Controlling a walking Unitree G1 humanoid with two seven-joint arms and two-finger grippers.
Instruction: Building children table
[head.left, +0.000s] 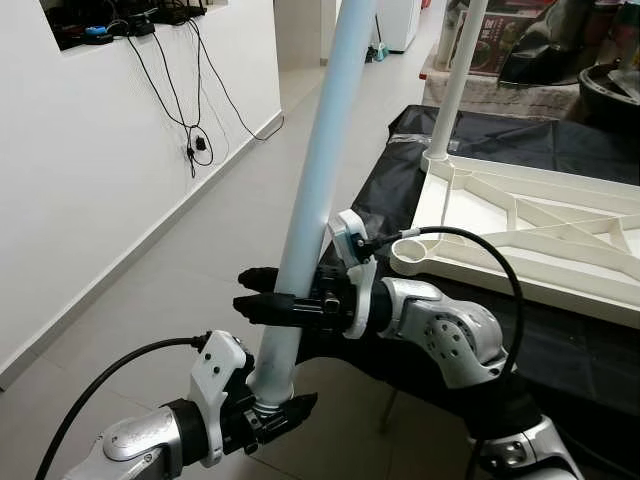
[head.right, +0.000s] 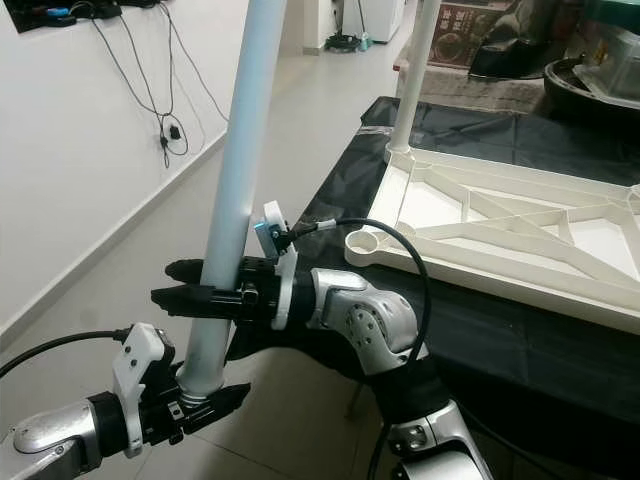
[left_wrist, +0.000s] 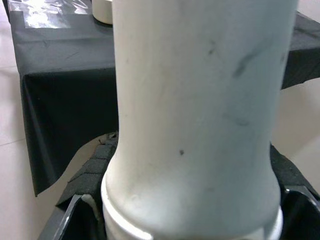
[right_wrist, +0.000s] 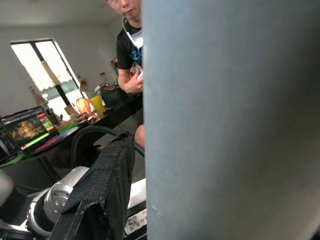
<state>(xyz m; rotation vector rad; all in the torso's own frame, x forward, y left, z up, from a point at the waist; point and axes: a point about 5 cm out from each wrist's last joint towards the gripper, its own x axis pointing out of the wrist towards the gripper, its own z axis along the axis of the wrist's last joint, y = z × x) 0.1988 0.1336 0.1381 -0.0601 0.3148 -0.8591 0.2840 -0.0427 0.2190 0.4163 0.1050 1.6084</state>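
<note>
Table leg (head.left: 318, 160), a pale tube, was held off to the robot's left of the upturned children's table (head.left: 560, 235), clear of it and tilted, its top leaning toward the table. Two grips were used, judged to steady the long tube for aiming: the left pincer (head.left: 272, 405) was clenched on the leg's narrowed lower end, just below the collar, and the right pincer (head.left: 262, 293) was clamped across the shaft a little higher, one black finger on each side. The table lay underside up on the black-draped tabletop (head.left: 520, 140), ribs exposed. One leg (head.left: 455, 75) was already seated upright in the table's far corner socket. The near corner socket (head.left: 412, 253), a round ring, stood empty beside the right wrist; it was judged the likely destination. A person (right_wrist: 127, 55) was noted beyond the held leg in the right wrist view.
</note>
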